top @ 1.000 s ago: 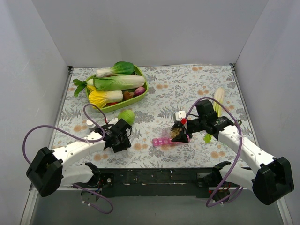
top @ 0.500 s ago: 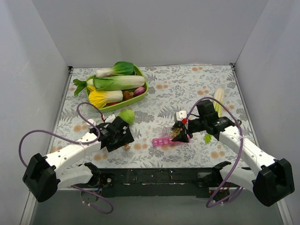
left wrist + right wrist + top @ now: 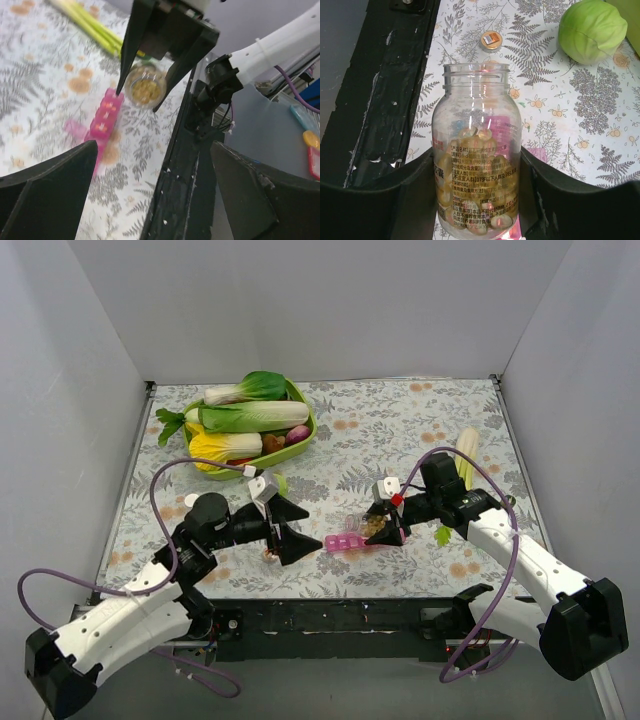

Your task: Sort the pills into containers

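Pour setup at near centre.
Right gripper (image 3: 384,528) clamped on small clear uncapped bottle (image 3: 477,145) of tiny amber pills (image 3: 479,202), mouth tipped left at right end of slim translucent pink pill-box strip (image 3: 347,542), likely to feed its cells; left gripper (image 3: 300,530) spread wide, empty, left of strip.

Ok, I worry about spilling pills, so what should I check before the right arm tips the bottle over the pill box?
1. Is the bottle clamped in the right pincer: ok.
2. Is the cap off the bottle: ok.
3. Are there pills in the bottle: ok.
4. Is the bottle mouth lined up over a cell of the pill box: cannot tell.
5. Are the box lids open: cannot tell, blurred.
6. Is the left pincer open and apart from the box: ok.
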